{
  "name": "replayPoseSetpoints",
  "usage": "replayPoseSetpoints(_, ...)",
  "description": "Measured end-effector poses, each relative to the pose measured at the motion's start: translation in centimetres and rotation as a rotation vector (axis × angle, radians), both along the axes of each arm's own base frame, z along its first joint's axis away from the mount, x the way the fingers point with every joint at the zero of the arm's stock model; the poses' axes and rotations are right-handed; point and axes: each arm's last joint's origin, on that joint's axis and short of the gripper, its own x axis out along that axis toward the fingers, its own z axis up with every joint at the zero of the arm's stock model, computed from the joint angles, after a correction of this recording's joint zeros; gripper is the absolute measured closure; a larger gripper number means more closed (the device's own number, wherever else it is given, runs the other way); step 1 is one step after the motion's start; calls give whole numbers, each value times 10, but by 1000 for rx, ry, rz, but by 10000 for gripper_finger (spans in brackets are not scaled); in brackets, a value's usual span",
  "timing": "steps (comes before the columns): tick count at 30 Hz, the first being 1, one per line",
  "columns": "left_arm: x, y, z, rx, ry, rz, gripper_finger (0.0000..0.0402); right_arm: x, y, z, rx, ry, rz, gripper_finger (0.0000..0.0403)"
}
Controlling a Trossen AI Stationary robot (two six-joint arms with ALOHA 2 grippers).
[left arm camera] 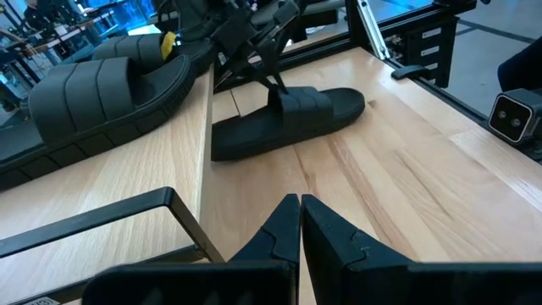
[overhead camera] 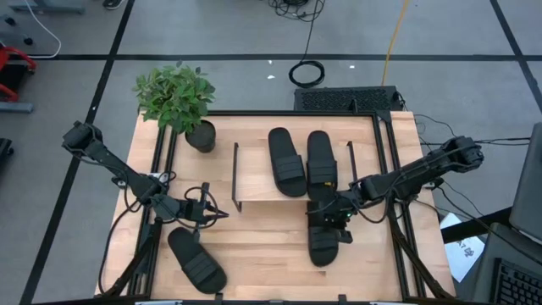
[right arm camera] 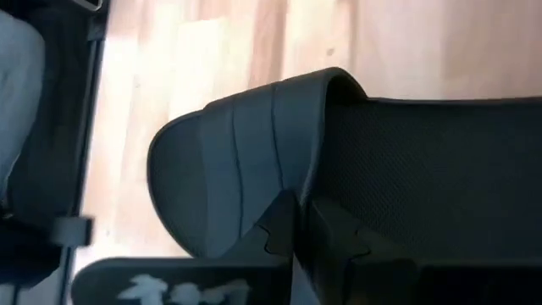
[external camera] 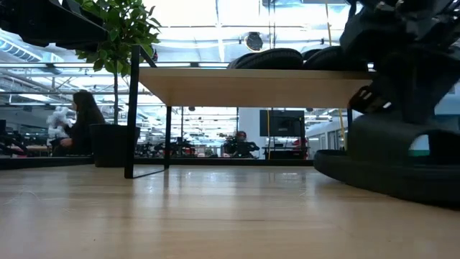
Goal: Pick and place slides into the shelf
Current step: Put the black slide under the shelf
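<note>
Before the shelf (overhead camera: 254, 182), right end effector (overhead camera: 332, 215) pinches a slide's (overhead camera: 324, 241) strap.

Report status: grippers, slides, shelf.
Right gripper down on third slide, grip unclear. Left gripper shut, idle near fourth slide. Two slides on shelf. Nothing blocking.

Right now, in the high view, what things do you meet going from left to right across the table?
Potted plant → left end effector, beside the slide on the table → shelf → two slides on the shelf, then → right end effector, at the slide in front of the shelf.
</note>
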Motion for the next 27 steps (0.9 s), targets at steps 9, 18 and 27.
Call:
replayPoseSetpoints(9, 0, 0, 0, 2, 0, -1, 385, 2, -5, 0, -60, -35, 3, 382)
replayPoseSetpoints(18, 0, 0, 0, -2, 0, -1, 385, 1, 6, 2, -30, -64, 59, 303)
replayPoseSetpoints(27, 0, 0, 0, -7, 1, 1, 385, -3, 10, 4, -68, -79, 47, 200)
